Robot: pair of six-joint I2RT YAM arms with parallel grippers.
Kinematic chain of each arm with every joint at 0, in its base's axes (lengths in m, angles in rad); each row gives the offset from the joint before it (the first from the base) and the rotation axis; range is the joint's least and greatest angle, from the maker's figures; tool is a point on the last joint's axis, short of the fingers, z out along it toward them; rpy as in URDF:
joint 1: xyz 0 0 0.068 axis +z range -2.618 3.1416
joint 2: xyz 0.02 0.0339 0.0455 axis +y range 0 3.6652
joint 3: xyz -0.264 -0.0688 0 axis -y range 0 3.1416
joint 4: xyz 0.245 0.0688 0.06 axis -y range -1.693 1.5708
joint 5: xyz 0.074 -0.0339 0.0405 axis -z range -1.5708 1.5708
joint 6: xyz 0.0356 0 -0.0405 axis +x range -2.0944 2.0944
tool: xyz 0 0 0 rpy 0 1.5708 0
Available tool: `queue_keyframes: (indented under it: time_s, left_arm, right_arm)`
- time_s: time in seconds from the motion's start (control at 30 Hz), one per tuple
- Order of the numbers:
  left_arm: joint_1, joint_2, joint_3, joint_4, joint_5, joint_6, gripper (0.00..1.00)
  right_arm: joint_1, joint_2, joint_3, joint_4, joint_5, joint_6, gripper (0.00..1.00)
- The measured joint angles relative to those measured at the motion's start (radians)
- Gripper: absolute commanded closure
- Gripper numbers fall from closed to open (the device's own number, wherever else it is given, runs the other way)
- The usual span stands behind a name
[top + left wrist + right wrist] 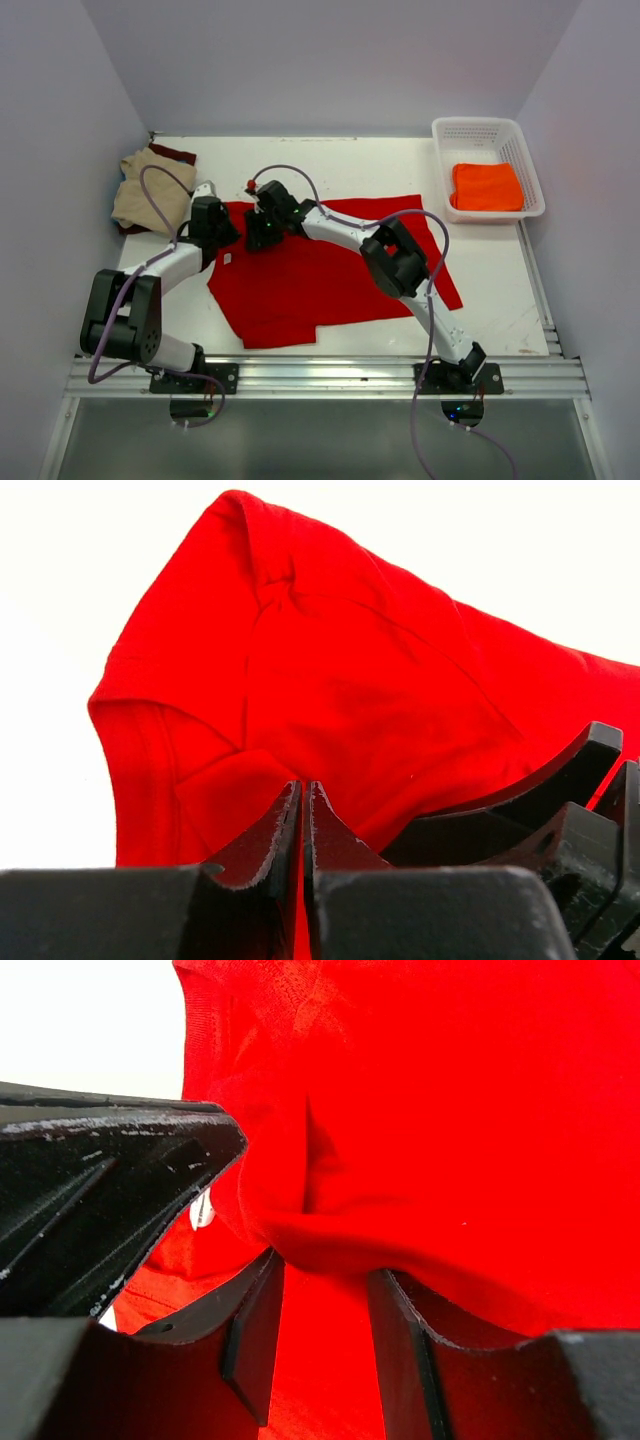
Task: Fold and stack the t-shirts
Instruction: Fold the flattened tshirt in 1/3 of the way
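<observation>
Grippers: my left gripper (302,825) is pinched on the red t-shirt (330,265) at frame centre-left; my right gripper (320,1325) has fingers apart, cloth between. Risk: unequal pull bunches the shoulder, probably skewing the fold. White table (490,270); orange tee in the basket (488,132) upper right, tan tee (150,190) upper left.

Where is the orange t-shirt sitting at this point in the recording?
In the top view, the orange t-shirt lies folded inside the white basket at the table's far right corner, well apart from the red t-shirt and both grippers.
</observation>
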Motion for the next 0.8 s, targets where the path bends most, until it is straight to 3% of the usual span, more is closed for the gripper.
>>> queue_keyframes:
  time_s: [0.47,0.8]
  left_arm:
    - [0.008,-0.01,-0.003,-0.011,0.062,-0.005,0.98]
    - [0.008,-0.269,-0.182,-0.146,0.153,0.001,0.98]
  right_arm:
    - [0.01,0.002,0.014,-0.018,0.026,-0.086,0.55]
    - [0.011,0.002,0.015,-0.018,0.025,-0.098,0.53]
